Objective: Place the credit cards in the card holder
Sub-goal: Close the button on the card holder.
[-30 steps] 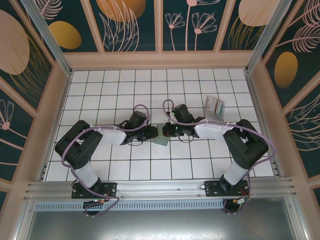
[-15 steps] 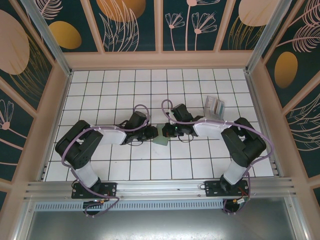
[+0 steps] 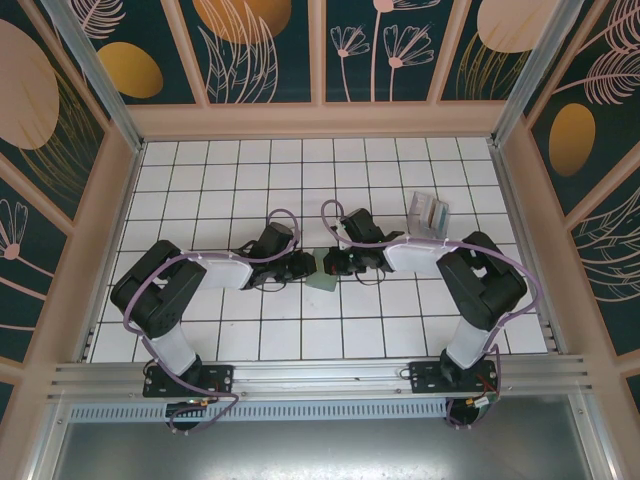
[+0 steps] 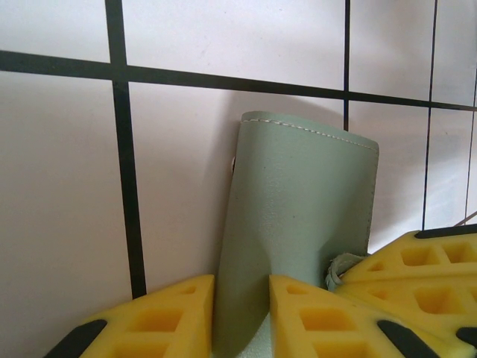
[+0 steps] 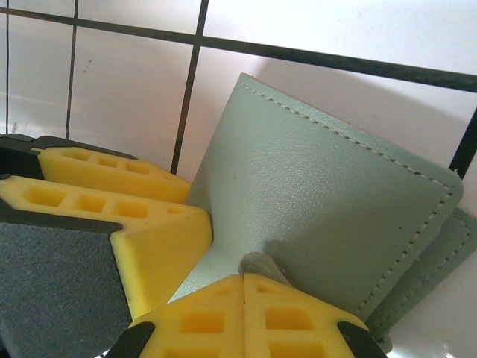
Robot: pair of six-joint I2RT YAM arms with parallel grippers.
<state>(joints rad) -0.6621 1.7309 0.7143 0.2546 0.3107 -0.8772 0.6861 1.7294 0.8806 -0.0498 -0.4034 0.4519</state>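
The sage-green card holder [image 3: 322,276] sits mid-table between both grippers, lifted at an angle off the tiles. My left gripper [image 3: 311,265] comes from the left. Its yellow jaws are shut on the holder's near edge [image 4: 242,317], and the stitched flap [image 4: 298,201] rises beyond them. My right gripper [image 3: 334,263] comes from the right and its jaws [image 5: 244,313] are pressed together on a small fold of the holder [image 5: 258,265]. The holder's leather panel [image 5: 328,201] spreads open above them. The left gripper's fingers [image 5: 112,194] pinch the same piece beside it. The credit cards are in a clear plastic stand behind my right arm.
A small clear plastic stand [image 3: 430,213] with greyish-teal contents stands on the white tiles behind the right arm. Wooden walls [image 3: 320,120] enclose the tiled floor on three sides. The arm bases sit on the rail [image 3: 320,375] at the near edge.
The right arm's elbow has drifted slightly left toward the centre. Both grippers stay on the card holder, which has barely moved.
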